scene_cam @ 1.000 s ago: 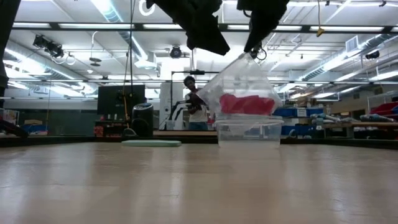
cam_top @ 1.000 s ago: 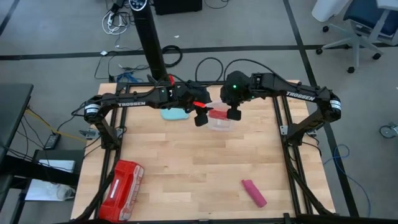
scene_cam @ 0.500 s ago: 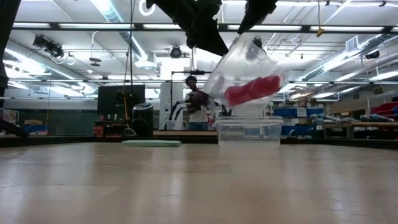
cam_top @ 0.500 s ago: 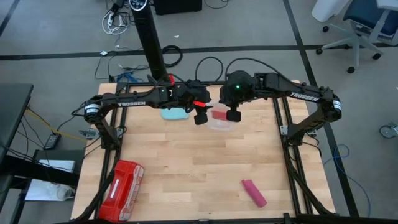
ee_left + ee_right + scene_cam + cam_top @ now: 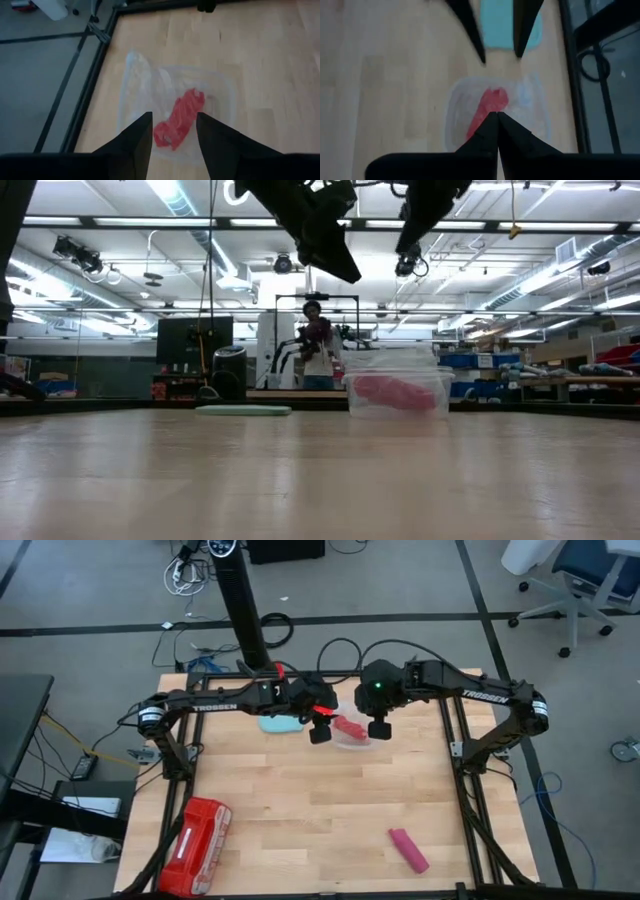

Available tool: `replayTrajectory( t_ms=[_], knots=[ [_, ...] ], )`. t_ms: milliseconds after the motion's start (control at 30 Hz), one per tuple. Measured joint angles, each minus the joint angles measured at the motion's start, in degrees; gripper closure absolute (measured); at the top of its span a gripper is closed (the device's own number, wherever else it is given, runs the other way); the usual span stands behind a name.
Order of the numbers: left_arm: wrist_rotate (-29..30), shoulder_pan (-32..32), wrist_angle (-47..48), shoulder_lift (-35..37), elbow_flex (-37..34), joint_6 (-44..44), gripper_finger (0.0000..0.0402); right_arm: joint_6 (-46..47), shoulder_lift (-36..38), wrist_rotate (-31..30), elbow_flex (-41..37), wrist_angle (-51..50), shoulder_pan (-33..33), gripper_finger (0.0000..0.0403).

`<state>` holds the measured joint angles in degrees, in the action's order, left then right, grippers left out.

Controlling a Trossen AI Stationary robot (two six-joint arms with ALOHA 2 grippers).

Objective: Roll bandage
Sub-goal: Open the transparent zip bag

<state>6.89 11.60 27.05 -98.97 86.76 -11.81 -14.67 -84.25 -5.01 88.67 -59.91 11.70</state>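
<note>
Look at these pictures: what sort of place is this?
Probably a robotics lab or workshop: a wooden table framed by two mounted robot arms, cables on the floor, and long ceiling strip lights over benches behind.

Both dark arms reach in from opposite sides and meet near the far middle of the tabletop, each wrist bent so its pincer points down, clear of the surface. The left pincer [image 5: 319, 732] has its two fingers [image 5: 134, 142] spread apart with nothing between them. Just to its right, at about the same height, the right pincer [image 5: 379, 728] has its fingers [image 5: 490, 131] pressed tip to tip, holding nothing.
</note>
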Motion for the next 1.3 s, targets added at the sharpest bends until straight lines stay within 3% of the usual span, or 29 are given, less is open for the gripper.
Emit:
replayTrajectory(
  t_ms=[233,333,467,700,900,1067,1300],
  knots=[
    [-0.34,-0.08,0.44,-0.08,-0.02,0.4,0.0245,0.34,-0.04,-1.05,-9.57,7.55,8.0,0.034],
    [-4.24,-0.07,0.41,-0.07,-0.28,1.33,0.0245,0.54,0.0,3.53,-13.25,12.38,14.7,0.0316],
    [-10.79,-0.09,-4.8,-0.06,-3.88,2.24,0.0245,-0.11,-0.02,13.09,-17.03,18.26,23.09,0.0291],
    [-18.49,0.9,-23.22,-0.08,-13.94,5.22,0.0245,-3.4,0.0,17.61,-17.85,18.11,32.07,0.0268],
    [-19.66,2.9,-33.52,-0.05,-20.99,9.76,0.0246,-4.4,-1.21,25.99,-17.85,16.01,35.82,0.0264],
    [-21.26,3.34,-39.48,-0.06,-25.52,12.7,0.0246,-5.39,-5.14,27.09,-17.87,14.23,36.13,0.0264],
    [-23.02,3.26,-39.6,-0.06,-28.66,14.69,0.0246,-7.29,-7.61,27.73,-17.87,13.55,37.79,0.0264]
  ],
)
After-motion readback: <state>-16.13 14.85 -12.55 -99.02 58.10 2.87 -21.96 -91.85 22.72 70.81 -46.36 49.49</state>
